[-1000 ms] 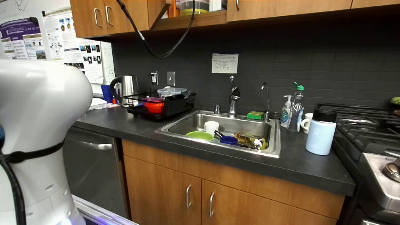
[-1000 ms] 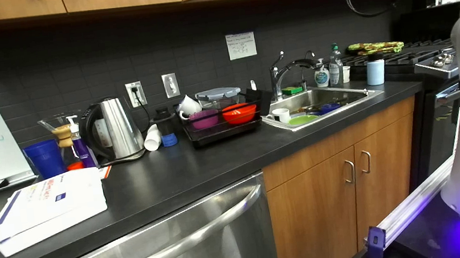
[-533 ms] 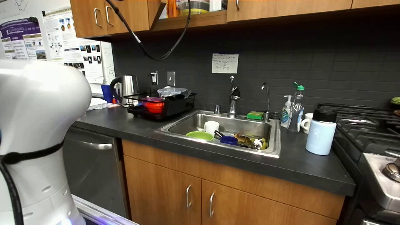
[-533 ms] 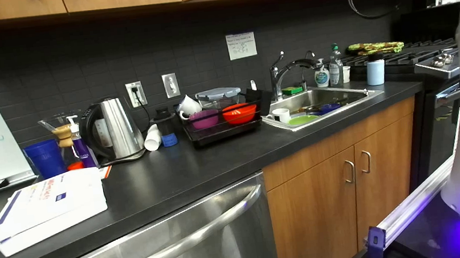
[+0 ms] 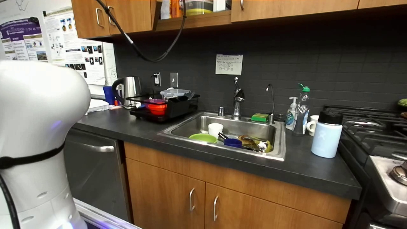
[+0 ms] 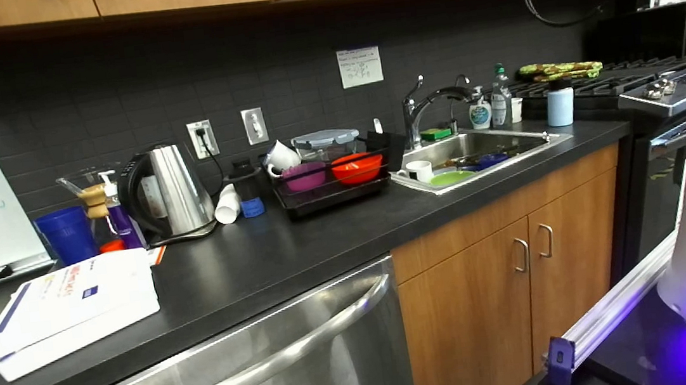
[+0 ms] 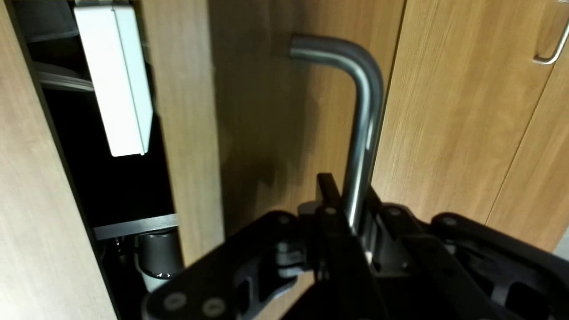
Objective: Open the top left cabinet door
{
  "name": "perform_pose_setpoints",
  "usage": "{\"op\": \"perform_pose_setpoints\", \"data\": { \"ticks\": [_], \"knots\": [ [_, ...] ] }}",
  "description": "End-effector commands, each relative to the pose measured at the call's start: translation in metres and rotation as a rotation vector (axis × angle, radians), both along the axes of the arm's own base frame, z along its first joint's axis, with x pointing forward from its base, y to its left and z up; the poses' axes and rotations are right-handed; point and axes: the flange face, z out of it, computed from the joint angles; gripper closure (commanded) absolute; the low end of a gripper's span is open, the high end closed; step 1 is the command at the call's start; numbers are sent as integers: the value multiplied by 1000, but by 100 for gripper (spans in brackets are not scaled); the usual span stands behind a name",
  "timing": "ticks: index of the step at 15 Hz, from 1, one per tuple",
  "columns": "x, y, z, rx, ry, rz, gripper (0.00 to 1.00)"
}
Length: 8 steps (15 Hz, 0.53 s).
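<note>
In an exterior view your top left cabinet door (image 5: 156, 14) juts outward nearly edge-on; in an exterior view it slants out above the counter (image 6: 259, 246). In the wrist view its long edge runs upright; your gripper (image 7: 350, 195) clamps the roughly parallel handle (image 7: 368, 120).

The wall (image 5: 286, 60) is tiled in dark grey. A sink (image 5: 280, 140) is set into a dark counter (image 6: 272, 251); a dishwasher (image 6: 337, 378) is fitted underneath, and a stove (image 5: 378, 136) is placed alongside.
</note>
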Motion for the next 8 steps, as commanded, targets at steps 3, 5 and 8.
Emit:
{"op": "perform_pose_setpoints", "data": {
  "ticks": [3, 5, 8],
  "knots": [
    [-22, 78, -17, -76, 37, 97, 97],
    [-29, 86, -14, -62, 49, 85, 97],
    [-30, 102, 0, -54, 73, 66, 97]
  ]
}}
